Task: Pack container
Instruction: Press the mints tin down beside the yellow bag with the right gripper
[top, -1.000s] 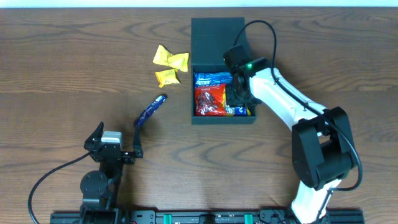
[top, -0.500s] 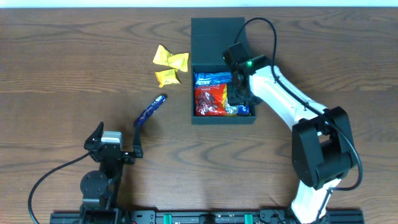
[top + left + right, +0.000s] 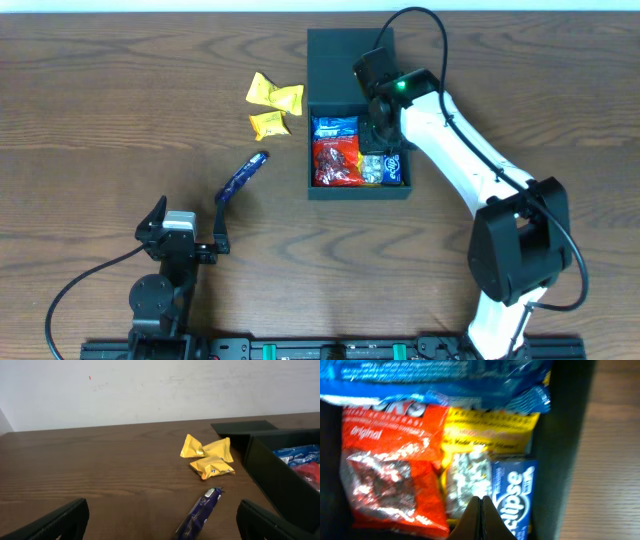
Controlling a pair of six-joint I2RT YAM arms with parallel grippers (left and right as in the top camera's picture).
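Note:
The container (image 3: pixel 358 192) is a dark square box with its lid flap (image 3: pixel 335 60) folded back. Inside lie a blue packet (image 3: pixel 335 127), a red packet (image 3: pixel 337 163), a silver packet (image 3: pixel 370 165) and a blue Eclipse pack (image 3: pixel 392 170). My right gripper (image 3: pixel 378 132) hovers over the box's right half. In the right wrist view it (image 3: pixel 481 502) is shut, nothing between its tips, above the silver packet (image 3: pixel 465 480) and the Eclipse pack (image 3: pixel 512 492). My left gripper (image 3: pixel 188 218) rests open near the front left, and the left wrist view shows a purple bar (image 3: pixel 200 512) between its spread fingers (image 3: pixel 60 520).
Three yellow packets (image 3: pixel 275 95) lie on the wooden table left of the box, with the upper right one nearest it. The purple bar (image 3: pixel 244 176) lies diagonally between them and the left gripper. The right arm's cable (image 3: pixel 425 35) arcs over the box's back right corner.
The right gripper has shut and drawn back toward the far side of the box. The silver packet and Eclipse pack now show in the box's front right corner. The left arm is still.

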